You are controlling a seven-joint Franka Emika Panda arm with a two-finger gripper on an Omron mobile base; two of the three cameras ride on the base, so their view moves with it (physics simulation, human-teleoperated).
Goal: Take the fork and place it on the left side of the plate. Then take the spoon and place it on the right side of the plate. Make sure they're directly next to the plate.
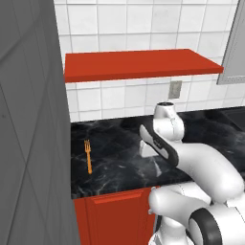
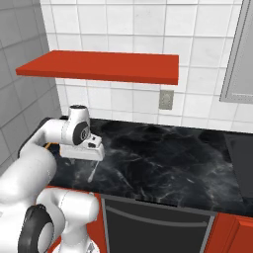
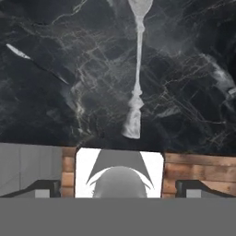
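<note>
Even flat light, soft — slightly blurry

The black marbled tabletop [image 1: 115,158] carried the orange fork [image 1: 88,155], lying flat well to the left of the spoon [image 3: 137,73]. The grey spoon lay flat on the same stone, nearer the front edge.

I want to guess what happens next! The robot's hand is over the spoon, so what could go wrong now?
Two things might go wrong:
1. The spoon is thin and lies flat on the black counter. The open gripper could close badly and let it slip.
2. The spoon's handle end is close to the counter's front edge, so a clumsy nudge might push it off.
</note>
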